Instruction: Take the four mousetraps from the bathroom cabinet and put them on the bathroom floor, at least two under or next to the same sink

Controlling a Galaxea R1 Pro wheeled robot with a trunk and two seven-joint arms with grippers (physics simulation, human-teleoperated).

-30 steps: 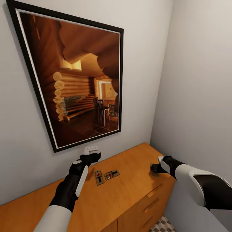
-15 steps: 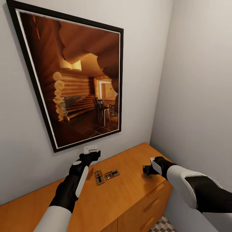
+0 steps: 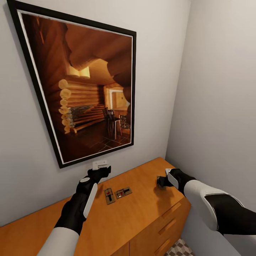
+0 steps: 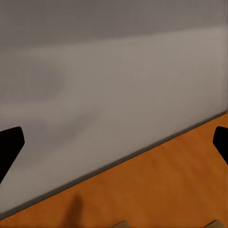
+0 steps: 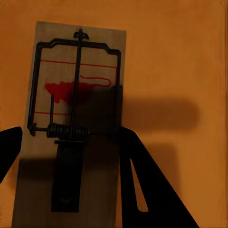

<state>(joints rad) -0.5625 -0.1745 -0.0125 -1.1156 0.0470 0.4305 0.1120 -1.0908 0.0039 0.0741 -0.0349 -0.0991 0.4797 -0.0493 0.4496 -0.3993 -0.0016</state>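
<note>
Even soft light, wrist views blurry, dark gripper shadow w/ soft edges

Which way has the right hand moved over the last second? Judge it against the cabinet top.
Yes. In the head view the right hand has moved left and slightly farther back over the cabinet, from its right front corner toward the two mousetraps.

cabinet [image 3: 142,209]: orange-brown wood
mousetraps [image 3: 117,194]: tan boards, dark wire, red marks
bathroom floor [image 3: 179,248]: brown, beige, cream cube pattern
picture [image 3: 85,89]: black frame, amber log interior
walls [image 3: 213,89]: pale grey
</note>
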